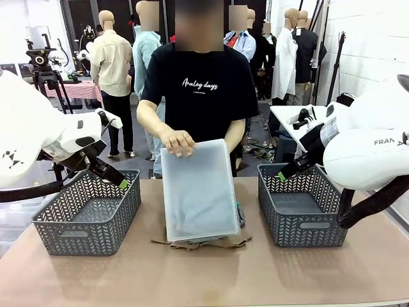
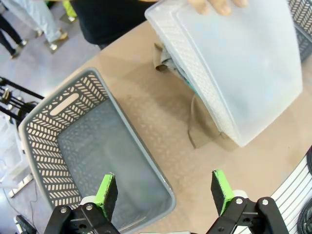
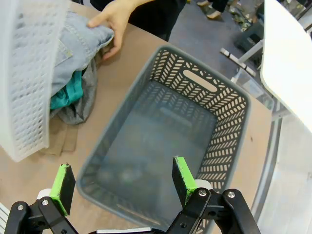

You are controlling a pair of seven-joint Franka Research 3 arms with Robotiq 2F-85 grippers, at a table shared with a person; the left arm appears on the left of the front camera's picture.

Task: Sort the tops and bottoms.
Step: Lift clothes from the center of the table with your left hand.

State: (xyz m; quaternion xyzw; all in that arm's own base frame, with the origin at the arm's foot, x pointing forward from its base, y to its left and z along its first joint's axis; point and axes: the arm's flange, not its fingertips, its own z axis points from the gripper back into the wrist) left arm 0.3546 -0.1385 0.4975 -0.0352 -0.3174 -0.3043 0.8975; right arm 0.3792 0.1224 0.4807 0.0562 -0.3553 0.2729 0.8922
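Observation:
The clothes lie heaped at the table's middle under an upturned translucent white bin that a person's hand holds. In the right wrist view, the light blue denim bottoms lie on top, with the teal top, grey top and khaki top beneath. The khaki top pokes out at the bin's near edge. My left gripper hangs open over the left grey basket. My right gripper hangs open over the right grey basket. Nothing sits between either pair of fingers.
Both baskets look empty inside. The person stands at the far edge, the other hand resting on the denim. Bare tabletop runs along the near side. A white table stands off to the right.

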